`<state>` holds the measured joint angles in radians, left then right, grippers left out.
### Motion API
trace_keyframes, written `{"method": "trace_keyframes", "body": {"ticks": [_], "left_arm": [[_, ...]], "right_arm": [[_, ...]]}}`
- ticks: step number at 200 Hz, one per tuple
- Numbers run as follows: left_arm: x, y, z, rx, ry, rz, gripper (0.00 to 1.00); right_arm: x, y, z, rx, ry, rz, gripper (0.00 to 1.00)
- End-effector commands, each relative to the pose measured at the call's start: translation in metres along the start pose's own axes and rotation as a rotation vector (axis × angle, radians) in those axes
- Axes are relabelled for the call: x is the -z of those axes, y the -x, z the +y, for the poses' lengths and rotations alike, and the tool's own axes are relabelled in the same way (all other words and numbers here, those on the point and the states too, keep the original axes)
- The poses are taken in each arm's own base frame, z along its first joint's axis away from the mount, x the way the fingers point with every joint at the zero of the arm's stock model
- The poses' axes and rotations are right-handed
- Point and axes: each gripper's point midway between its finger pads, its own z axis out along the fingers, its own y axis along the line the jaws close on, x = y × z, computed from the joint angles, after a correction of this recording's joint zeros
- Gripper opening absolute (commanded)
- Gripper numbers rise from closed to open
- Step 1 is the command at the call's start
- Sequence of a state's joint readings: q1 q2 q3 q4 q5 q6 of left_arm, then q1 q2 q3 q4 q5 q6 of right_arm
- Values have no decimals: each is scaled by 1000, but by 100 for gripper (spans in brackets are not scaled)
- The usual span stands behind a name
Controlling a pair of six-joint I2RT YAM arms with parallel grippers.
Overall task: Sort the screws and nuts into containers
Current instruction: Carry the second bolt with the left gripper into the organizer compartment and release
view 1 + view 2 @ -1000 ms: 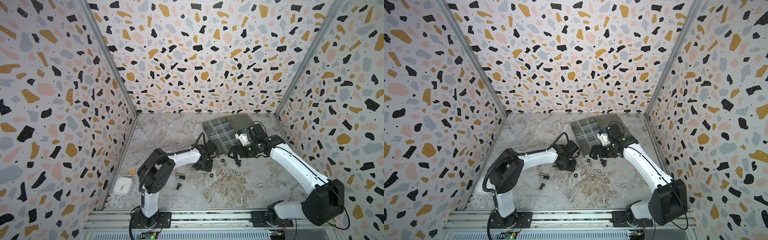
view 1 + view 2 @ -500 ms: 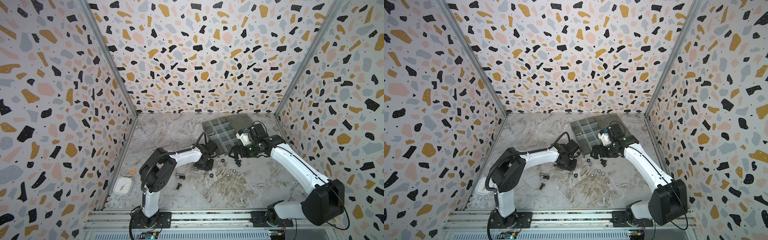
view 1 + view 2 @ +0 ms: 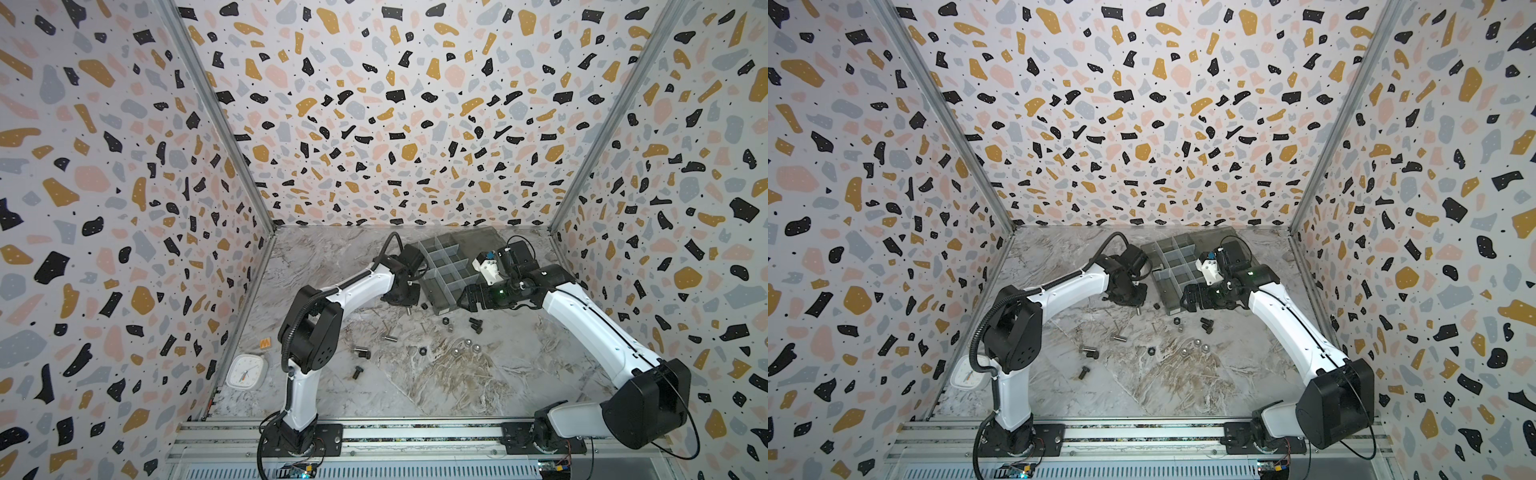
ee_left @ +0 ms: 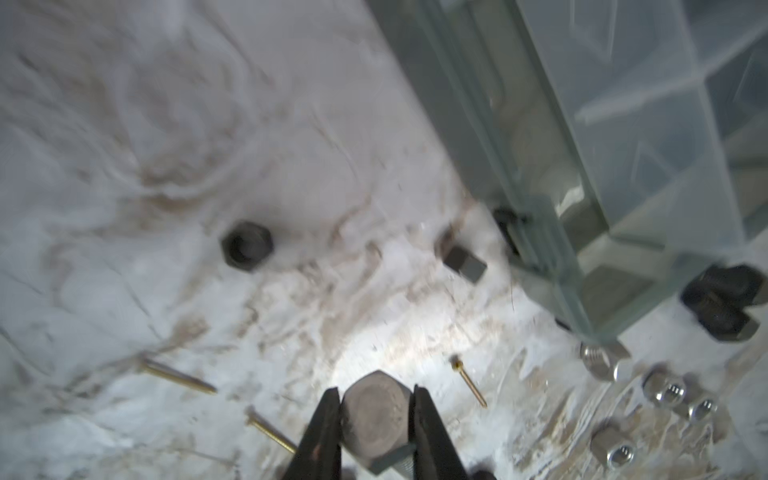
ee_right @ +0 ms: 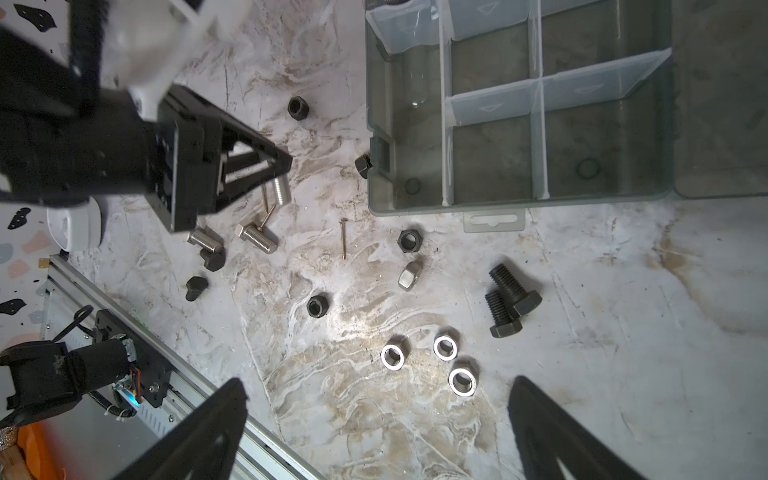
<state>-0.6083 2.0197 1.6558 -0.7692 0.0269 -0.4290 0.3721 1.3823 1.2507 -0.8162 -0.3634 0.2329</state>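
Observation:
My left gripper (image 4: 376,395) is shut on the hex head of a silver screw (image 4: 374,424), whose threaded shaft hangs below the fingers (image 5: 281,189). In both top views it sits just left of the smoky-grey organiser box (image 3: 432,253) (image 3: 1158,266). The containers (image 5: 446,124) look empty. My right gripper (image 5: 378,415) is open above three silver nuts (image 5: 445,347), near the box's front corner (image 3: 465,301). Black screws (image 5: 515,291), silver screws (image 5: 257,237) and black nuts (image 5: 410,240) lie scattered on the marble floor.
Thin brass wood screws (image 5: 343,239) lie among the hardware. A white clock (image 3: 245,371) and an orange tag (image 3: 264,343) sit by the left wall. The metal rail (image 3: 415,432) with both arm bases runs along the front. Patterned walls close three sides.
The left gripper's jaws have closed onto the silver screw, and it has shifted slightly toward the box. The right arm has stayed put, still open.

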Motion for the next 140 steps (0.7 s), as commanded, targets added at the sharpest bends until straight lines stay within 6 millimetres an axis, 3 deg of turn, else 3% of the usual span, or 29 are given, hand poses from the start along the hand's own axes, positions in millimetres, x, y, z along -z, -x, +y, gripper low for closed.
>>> {"method": "trace_keyframes", "body": {"ticks": [1,34,60,99,140], "left_arm": [[10,43,10,-5,14,-61,13],[14,109,3,26,-44,-151,14],[9,142,-1,104,-150,-230,15],[-8,166,-20,151,-303,-276,15],[-21,179,-29,154,-362,-315,16]], "right_arm": [[4,11,0,13,-11,-9,99],[-8,31,1,15,3,-13,99],[-18,56,2,14,21,-36,99],[-33,97,4,20,43,-71,100],[-47,116,-2,20,36,-65,99]]}}
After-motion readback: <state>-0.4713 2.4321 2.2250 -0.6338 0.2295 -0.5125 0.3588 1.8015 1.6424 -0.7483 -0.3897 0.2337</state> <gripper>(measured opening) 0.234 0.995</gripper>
